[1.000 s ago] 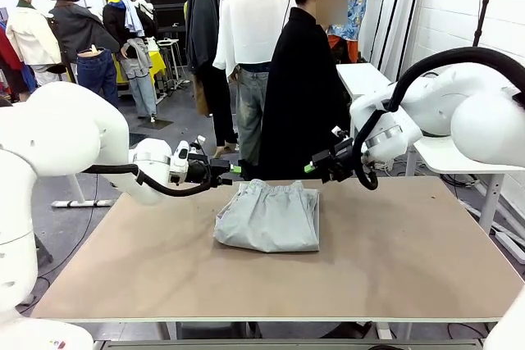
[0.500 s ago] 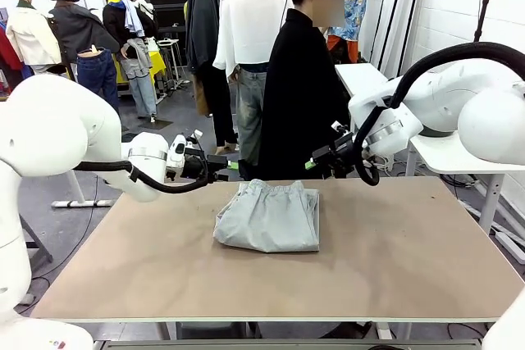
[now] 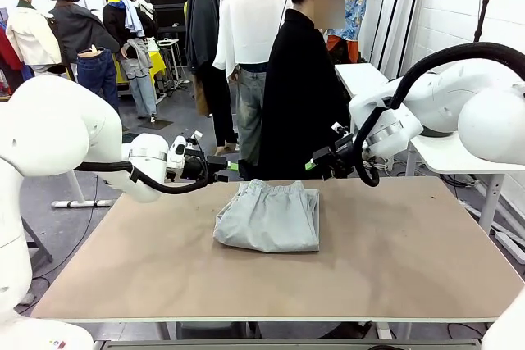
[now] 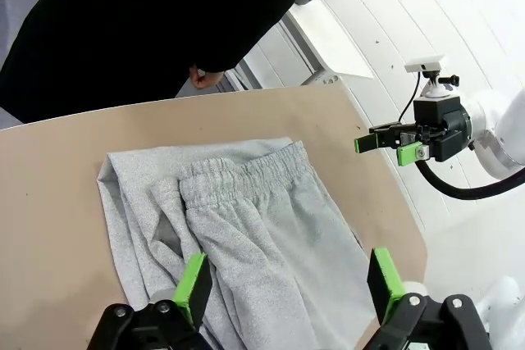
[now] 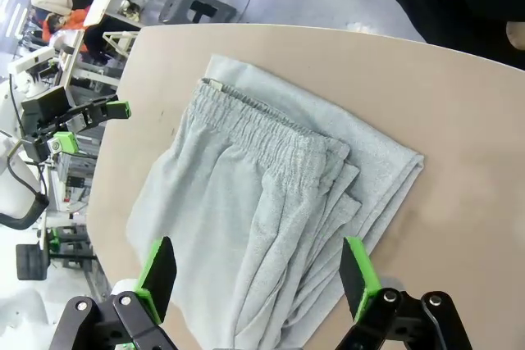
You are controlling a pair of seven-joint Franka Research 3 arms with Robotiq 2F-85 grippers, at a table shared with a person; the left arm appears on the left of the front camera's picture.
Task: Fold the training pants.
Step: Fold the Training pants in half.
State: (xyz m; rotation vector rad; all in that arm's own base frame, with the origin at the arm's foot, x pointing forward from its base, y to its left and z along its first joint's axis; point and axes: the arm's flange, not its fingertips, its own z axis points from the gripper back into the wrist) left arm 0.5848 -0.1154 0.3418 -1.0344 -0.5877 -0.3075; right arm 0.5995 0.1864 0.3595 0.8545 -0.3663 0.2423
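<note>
The light grey training pants (image 3: 269,216) lie folded into a compact rectangle near the table's far middle, elastic waistband toward the person. The left wrist view has them (image 4: 246,235) below my open left gripper (image 4: 287,280), and the right wrist view has them (image 5: 262,219) under my open right gripper (image 5: 258,280). From the front, my left gripper (image 3: 231,167) hovers above the table just left of the pants and my right gripper (image 3: 314,162) hovers just right of them. Neither holds anything.
A person in a black coat (image 3: 299,96) stands at the far edge right behind the pants, one hand (image 4: 205,79) near the table's edge. A white side table (image 3: 455,153) stands at the right. Bare tabletop (image 3: 271,284) spreads around the pants.
The left gripper has shifted slightly farther to the left, and the right one has stayed about where it was. The pants lie still.
</note>
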